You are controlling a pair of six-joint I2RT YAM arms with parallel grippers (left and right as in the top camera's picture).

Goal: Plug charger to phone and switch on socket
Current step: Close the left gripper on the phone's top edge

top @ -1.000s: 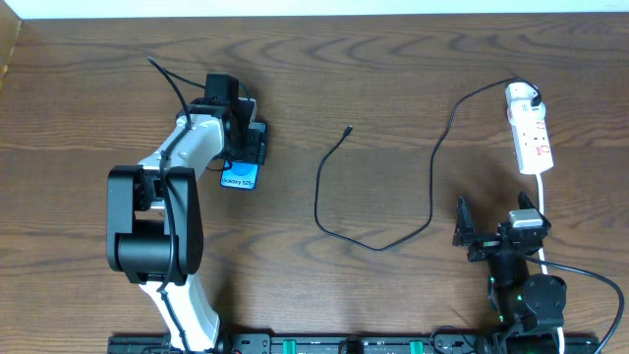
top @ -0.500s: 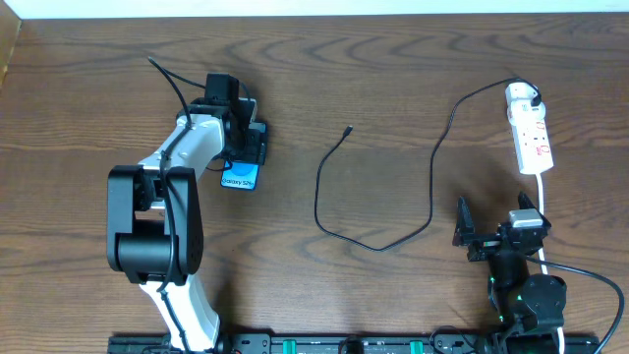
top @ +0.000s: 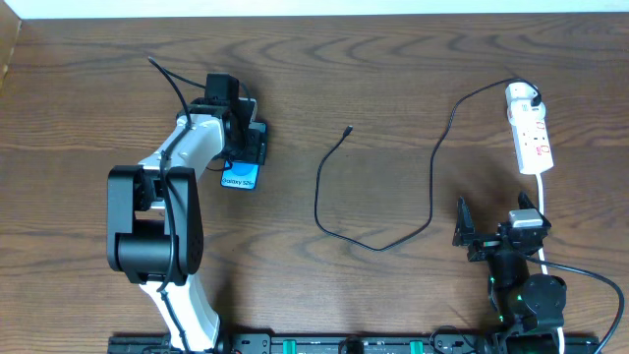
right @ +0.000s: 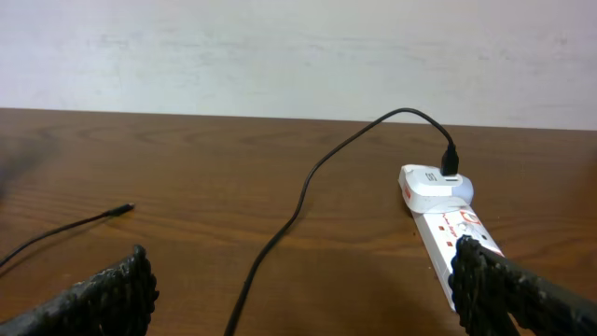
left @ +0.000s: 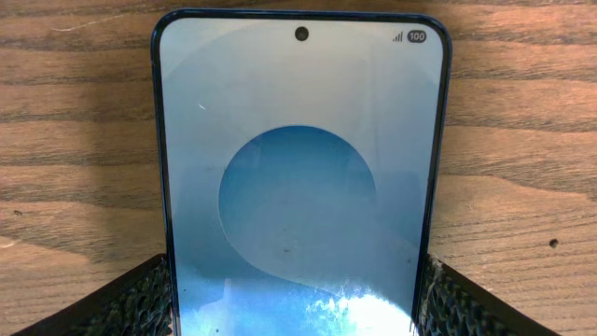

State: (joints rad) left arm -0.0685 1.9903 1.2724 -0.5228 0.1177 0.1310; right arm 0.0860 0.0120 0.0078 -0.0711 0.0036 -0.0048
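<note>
Phone [top: 240, 177] lies flat on the counter [top: 393, 59], left of centre, screen up and lit blue, its far part hidden under the left end effector [top: 246, 147] in the overhead view. From the left wrist, the two black pads [left: 140, 299] sit against the phone's long edges, one on each side. They appear to be clamped on it, though the contact itself falls at the bottom of the frame and is hard to judge.

The charger [top: 430, 202] runs as a thin black line from the adapter [top: 521, 95] at the far end of the socket [top: 533, 140], loops down across the middle of the counter and rises again. Its plug tip [top: 348, 129] lies free on the wood, well apart from the phone.

The socket lies lengthwise at the right, its white cord trailing toward the near edge. The right end effector [top: 496, 224] sits near the front edge, just short of the socket, with its fingers spread wide and nothing between them. Its wrist view looks along the counter at the socket and adapter.
</note>
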